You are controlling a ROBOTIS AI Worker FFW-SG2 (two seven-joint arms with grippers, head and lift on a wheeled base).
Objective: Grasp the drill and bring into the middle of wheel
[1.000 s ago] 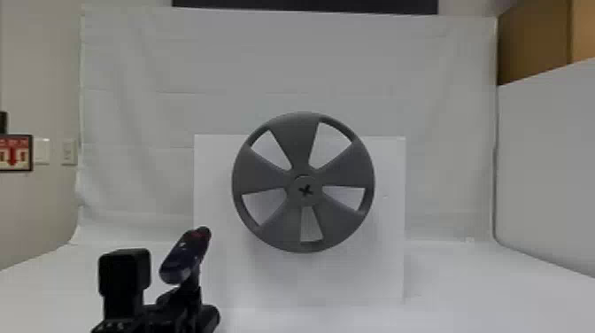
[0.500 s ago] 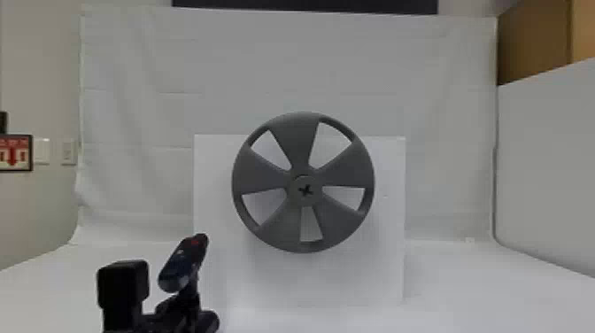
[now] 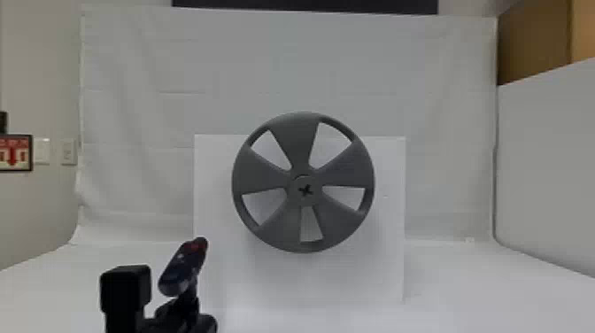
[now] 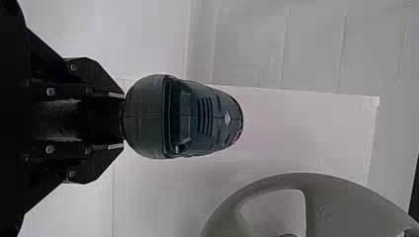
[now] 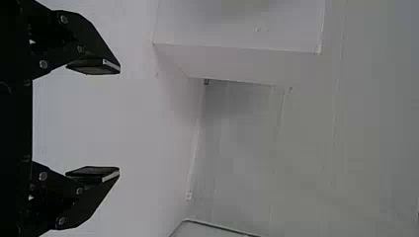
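Black, the left gripper (image 4: 122, 118) is narrowed around the handle of the drill (image 3: 177, 275), below and left of the wheel (image 3: 294, 141); hard-shelled and probably top-heavy, it wants that handle hold. Behind the wheel, the board (image 3: 354, 283) could block overshoot. The right gripper (image 5: 119, 120), spread wide, grips nothing.

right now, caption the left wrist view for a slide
Drill held in the left end effector, part of the grey wheel beyond
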